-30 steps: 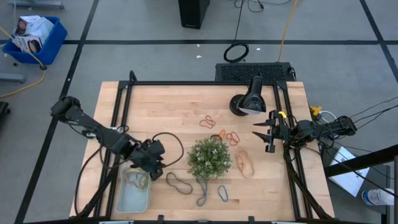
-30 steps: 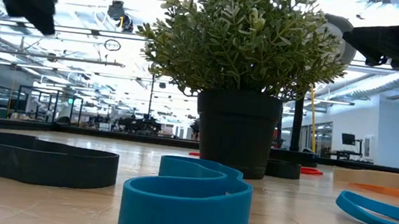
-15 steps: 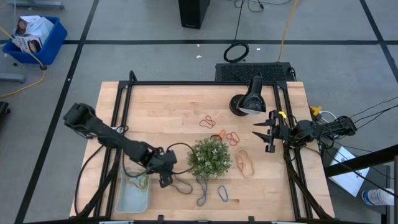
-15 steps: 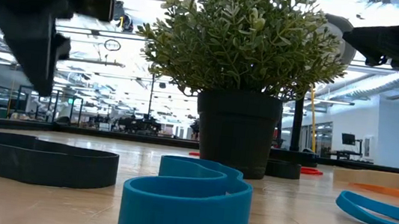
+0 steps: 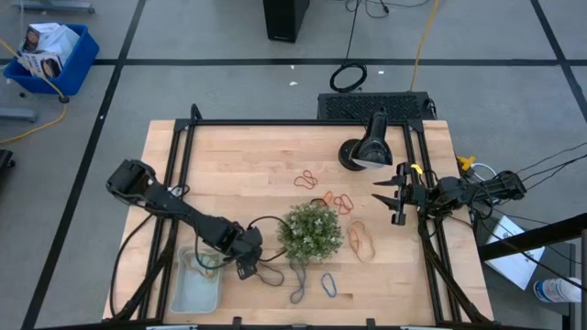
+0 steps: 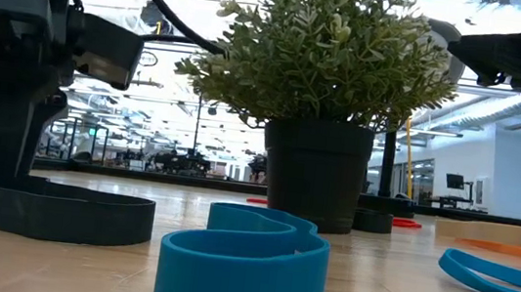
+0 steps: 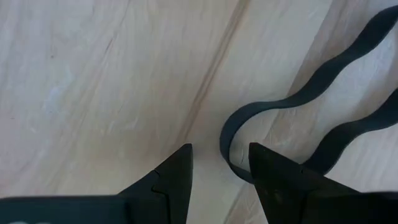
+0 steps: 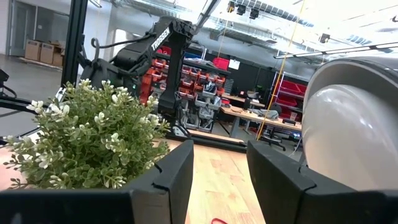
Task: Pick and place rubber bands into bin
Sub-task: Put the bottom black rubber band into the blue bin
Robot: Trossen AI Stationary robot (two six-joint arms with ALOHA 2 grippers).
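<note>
**— Two arms, so which one is at work?**

**—** My left one. My left gripper [image 5: 246,266] is low over the table [image 5: 248,160], just beside the plant [image 5: 309,231], with its fingers parted around the near end of a dark rubber band [image 5: 264,270]. In the left wrist view that dark loop [image 7: 292,118] curls right between the finger tips, and nothing is clamped in them yet.

**— Why so low and so close?**

**—** Because the band lies flat on the wood. I judge that the tips have to reach the surface on either side of the strip before they can pinch it.

**— And your right arm?**

**—** My right gripper [image 5: 393,197] waits at the right edge of the table, well apart from the bands, with its fingers spread and empty. It points across at the plant and stays out of the left arm's way.

**— Where does the band go?**

**—** Into the bin [image 5: 183,298], the pale tray at the front left, just beside my left gripper. Something thin and greenish, seemingly a band, already lies at its far end.

**— Much left?**

**—** Plenty. Orange-red bands [image 5: 341,201] lie beyond the plant, a tan one [image 5: 360,240] to its right, a grey one [image 5: 298,286] and a blue one [image 5: 329,285] in front. From the low view the blue band [image 6: 244,252] sits nearest the camera.
</note>
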